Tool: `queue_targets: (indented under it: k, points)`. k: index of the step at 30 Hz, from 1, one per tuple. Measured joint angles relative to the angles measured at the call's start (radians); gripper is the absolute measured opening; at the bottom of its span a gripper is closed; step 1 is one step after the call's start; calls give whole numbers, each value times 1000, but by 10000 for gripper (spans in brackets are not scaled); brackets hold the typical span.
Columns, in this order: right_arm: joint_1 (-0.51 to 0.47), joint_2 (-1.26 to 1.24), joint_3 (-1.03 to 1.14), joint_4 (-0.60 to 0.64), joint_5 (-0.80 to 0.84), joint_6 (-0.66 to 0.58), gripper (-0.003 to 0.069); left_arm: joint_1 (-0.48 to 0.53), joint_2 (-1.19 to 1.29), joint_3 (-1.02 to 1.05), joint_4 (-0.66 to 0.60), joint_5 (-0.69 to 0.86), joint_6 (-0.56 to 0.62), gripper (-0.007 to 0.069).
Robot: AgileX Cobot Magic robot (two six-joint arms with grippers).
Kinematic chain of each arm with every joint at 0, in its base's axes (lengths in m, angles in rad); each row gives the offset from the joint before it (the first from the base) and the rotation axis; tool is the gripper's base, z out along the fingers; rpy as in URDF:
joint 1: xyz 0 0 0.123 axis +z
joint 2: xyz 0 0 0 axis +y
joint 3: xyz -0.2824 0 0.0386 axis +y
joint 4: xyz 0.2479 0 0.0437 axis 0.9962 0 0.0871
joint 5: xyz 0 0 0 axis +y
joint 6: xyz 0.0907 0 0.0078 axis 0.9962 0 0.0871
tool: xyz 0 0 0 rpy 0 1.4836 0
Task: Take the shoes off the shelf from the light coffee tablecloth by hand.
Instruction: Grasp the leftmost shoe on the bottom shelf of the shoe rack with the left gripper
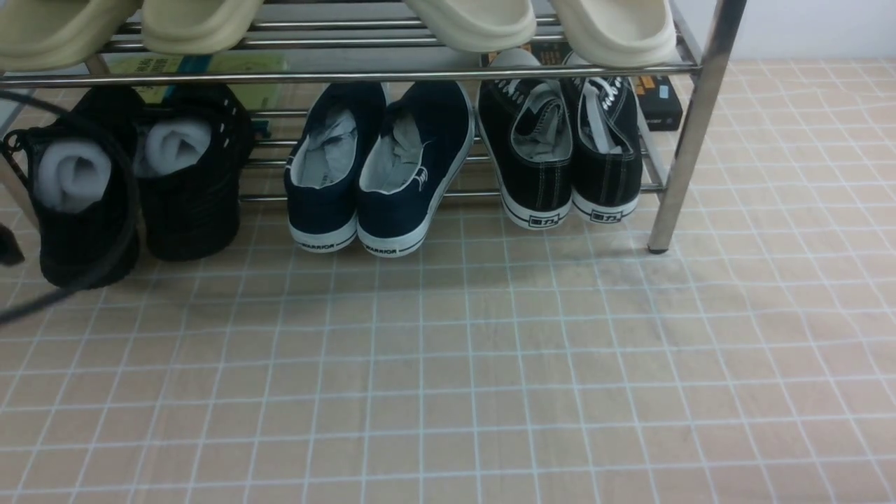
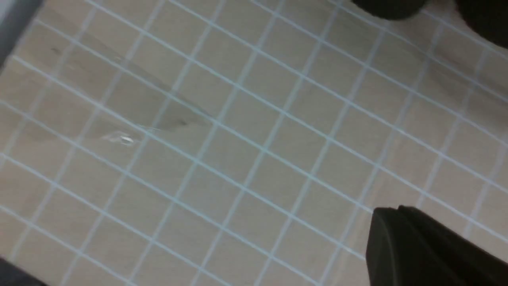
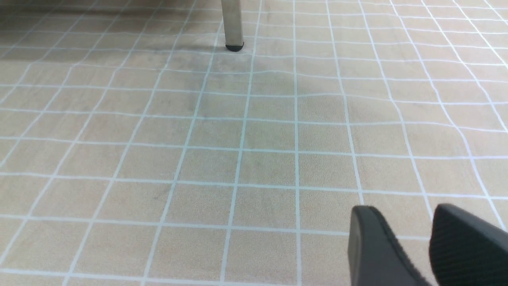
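Shoes: the black knit pair point(image 1: 192, 189) leans on the lower tier at the left end of the shelf point(image 1: 689, 140), heels toward the camera and well apart from the right fingers.
Inside the shoes: a grey stuffing roll point(image 1: 73, 175) fills each opening.
Rest of the lower tier: a navy pair point(image 1: 378, 168) in the middle and a black canvas pair point(image 1: 567, 154) at the right.
Upper tier: cream slippers point(image 1: 476, 21).
Under it all: the light coffee tablecloth point(image 1: 490, 364).
Right gripper point(image 3: 405, 214): fingers slightly parted with nothing between them, over bare cloth; a shelf leg stands well ahead.
Left gripper point(image 2: 412, 242): over bare cloth, and it is closed.
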Motion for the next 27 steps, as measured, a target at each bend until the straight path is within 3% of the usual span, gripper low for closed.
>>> queue_targets:
  k: [3,8,14,18,21,27]
  points:
    - [0,0,0,0,0,0,239,46,186,-89,9,43,65,1]
    - [0,0,0,0,0,0,239,144,345,-174,-93,46,150,5]
    - [0,0,0,0,0,0,239,382,390,-257,-402,-72,290,11]
    - [0,0,0,0,0,0,239,399,395,-261,-543,-193,370,24]
    - [0,0,0,0,0,0,239,375,405,-261,-580,-262,409,59]
    - [0,0,0,0,0,0,239,302,456,-262,-543,-426,425,271]
